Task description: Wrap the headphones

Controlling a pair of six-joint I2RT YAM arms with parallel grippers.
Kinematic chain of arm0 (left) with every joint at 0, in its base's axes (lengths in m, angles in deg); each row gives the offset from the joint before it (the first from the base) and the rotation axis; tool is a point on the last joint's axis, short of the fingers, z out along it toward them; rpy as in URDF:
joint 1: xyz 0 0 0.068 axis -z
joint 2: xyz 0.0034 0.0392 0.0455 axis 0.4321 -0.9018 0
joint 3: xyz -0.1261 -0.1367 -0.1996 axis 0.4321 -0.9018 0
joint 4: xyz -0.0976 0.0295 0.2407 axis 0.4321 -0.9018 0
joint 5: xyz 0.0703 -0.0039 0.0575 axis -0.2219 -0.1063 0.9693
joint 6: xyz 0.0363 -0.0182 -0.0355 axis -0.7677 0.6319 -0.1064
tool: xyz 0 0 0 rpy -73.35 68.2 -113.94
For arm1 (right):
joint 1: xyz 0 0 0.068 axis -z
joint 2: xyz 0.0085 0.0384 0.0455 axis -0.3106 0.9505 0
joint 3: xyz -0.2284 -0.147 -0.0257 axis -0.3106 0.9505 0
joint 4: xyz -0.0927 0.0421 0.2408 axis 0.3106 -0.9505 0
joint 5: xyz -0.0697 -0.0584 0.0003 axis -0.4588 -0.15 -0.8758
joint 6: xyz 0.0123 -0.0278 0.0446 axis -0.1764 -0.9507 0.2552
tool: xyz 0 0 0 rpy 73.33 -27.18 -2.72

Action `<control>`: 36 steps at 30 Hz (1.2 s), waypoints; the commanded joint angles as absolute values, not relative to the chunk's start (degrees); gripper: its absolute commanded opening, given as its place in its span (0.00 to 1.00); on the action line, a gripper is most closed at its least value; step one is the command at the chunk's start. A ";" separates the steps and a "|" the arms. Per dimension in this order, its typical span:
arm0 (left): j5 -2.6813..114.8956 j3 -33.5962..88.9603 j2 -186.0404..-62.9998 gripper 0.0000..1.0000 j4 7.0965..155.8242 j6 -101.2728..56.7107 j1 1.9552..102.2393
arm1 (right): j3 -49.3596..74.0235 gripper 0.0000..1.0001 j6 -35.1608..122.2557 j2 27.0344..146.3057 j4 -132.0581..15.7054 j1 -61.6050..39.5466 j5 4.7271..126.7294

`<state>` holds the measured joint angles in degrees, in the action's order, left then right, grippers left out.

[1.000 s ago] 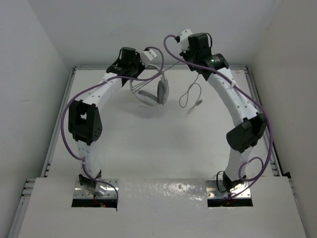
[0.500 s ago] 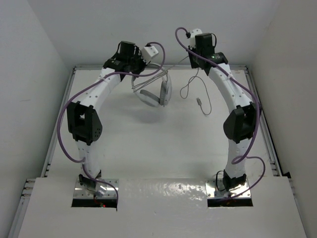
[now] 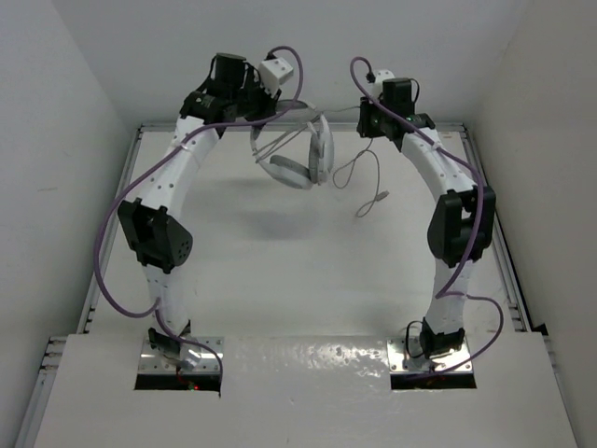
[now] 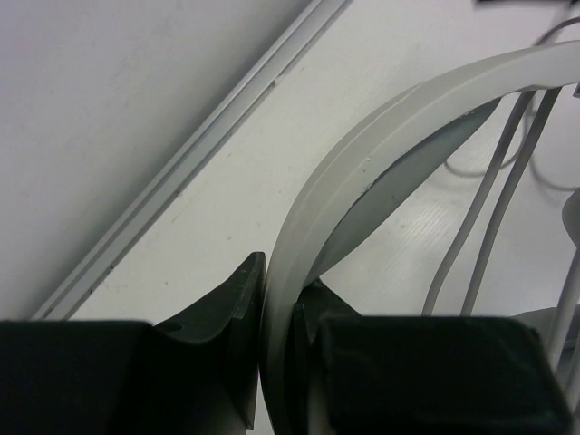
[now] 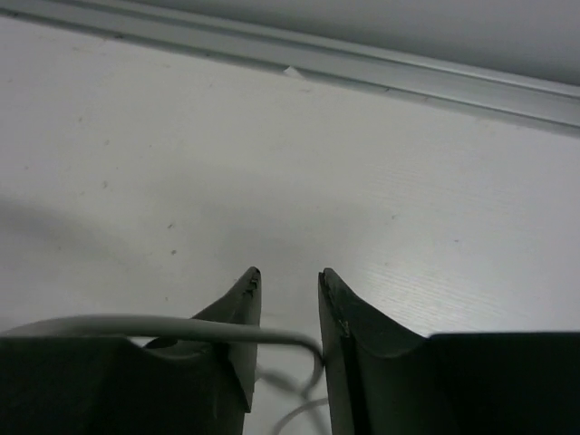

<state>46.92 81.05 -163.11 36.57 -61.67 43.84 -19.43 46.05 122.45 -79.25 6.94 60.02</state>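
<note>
We see white table (image 5: 136,163) below the right fingers (image 5: 237,335), metal edge rail (image 5: 362,68) ahead of them, plain wall (image 5: 408,23) just beyond the rail.

No lettering, brand mark, label or number is legible from any of the three cameras. The white over-ear headphones (image 3: 287,172) and the white table (image 3: 280,271) show only plain surfaces at this sharpness.
</note>
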 commanded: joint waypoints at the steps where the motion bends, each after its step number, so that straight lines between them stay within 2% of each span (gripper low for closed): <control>1: 40.99 89.96 -160.12 0.00 34.80 -53.22 43.35 | -15.49 0.32 50.70 121.69 -68.42 7.73 72.28; 6: 40.28 96.83 -159.68 0.00 35.32 -46.71 43.35 | -1.79 0.40 59.91 120.55 -52.27 6.94 79.61; 13: 42.13 101.85 -159.59 0.00 37.16 -40.64 43.26 | 5.78 0.52 63.19 123.27 -47.03 4.57 81.64; 16: 42.57 102.47 -159.42 0.00 38.39 -38.62 42.74 | 6.92 0.51 63.45 124.59 -47.04 4.04 81.82; 19: 43.45 103.34 -159.68 0.00 39.98 -34.93 40.81 | 9.03 0.42 64.24 124.68 -46.16 2.81 82.08; 24: 42.05 104.22 -160.91 0.00 43.75 -23.52 36.06 | 13.34 0.43 64.51 124.77 -44.75 0.35 82.43; 27: 41.78 105.10 -161.17 0.00 44.46 -22.61 34.48 | 14.83 0.46 64.77 125.03 -44.31 -0.62 82.87; 28: 41.87 105.89 -161.17 0.00 44.46 -22.87 34.47 | 15.19 0.44 64.94 125.03 -44.14 -0.88 82.79; 31: 42.13 106.77 -161.17 0.00 44.38 -23.23 34.30 | 15.63 0.17 64.86 124.77 -44.13 -1.59 81.56; 33: 43.36 107.04 -161.17 0.00 44.29 -22.88 34.04 | 15.81 0.05 64.42 124.07 -44.48 -2.55 80.85; 36: 46.43 106.86 -161.44 0.00 43.85 -20.33 32.73 | 16.59 0.00 63.10 122.32 -45.71 -4.65 80.06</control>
<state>44.45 103.69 -163.13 37.47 -26.88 33.52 15.70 64.57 124.68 -46.42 -2.83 81.05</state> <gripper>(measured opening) 0.132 0.065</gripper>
